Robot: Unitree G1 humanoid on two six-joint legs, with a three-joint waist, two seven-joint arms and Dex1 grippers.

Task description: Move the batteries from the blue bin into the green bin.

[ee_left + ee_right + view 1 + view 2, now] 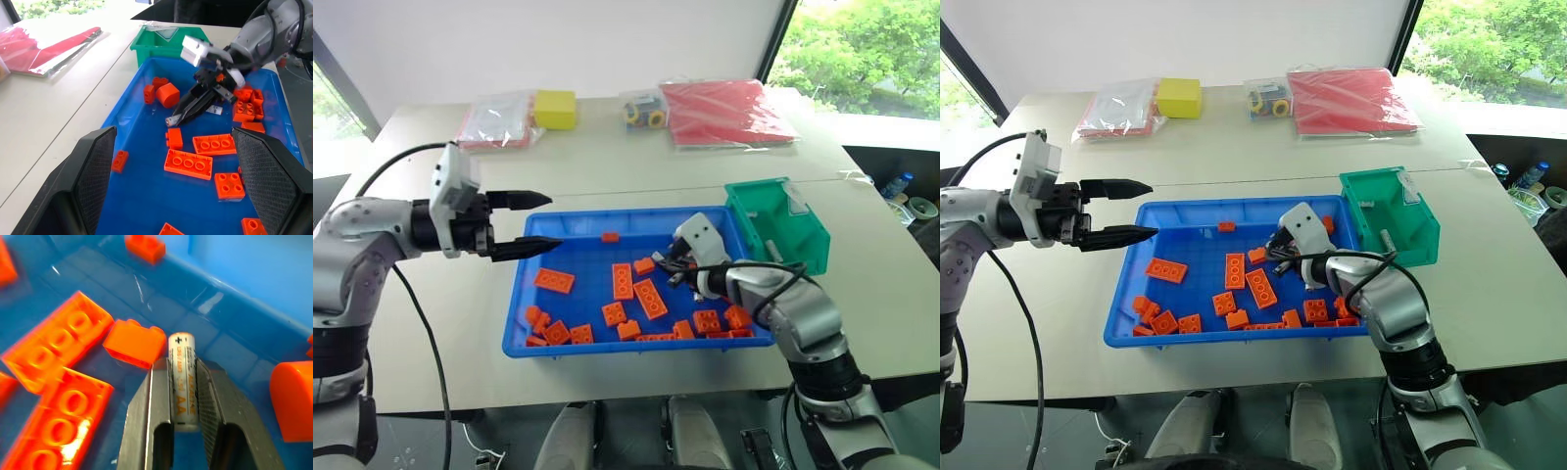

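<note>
I am gripping a battery (182, 382) in my right claw (182, 382), the two fingers clenched on its sides. It is lying lengthwise along the fingers, its long axis in line with them, and the end marked with a plus is sticking out past the fingertips. In the left wrist view the battery's tip (169, 119) is pointing down at a slant toward the floor of the blue bin (568, 257), just above a small orange brick (174, 138). The right claw is hanging inside the bin, in the half nearer the green bin (783, 227), with orange bricks (650, 298) lying scattered around it.

My left claw (536, 223) is standing open with nothing between its fingers, hovering at the bin's far left corner and pointing across toward the right claw.

The green bin is sitting on the desk (607, 166), touching the blue bin's far right corner.
</note>
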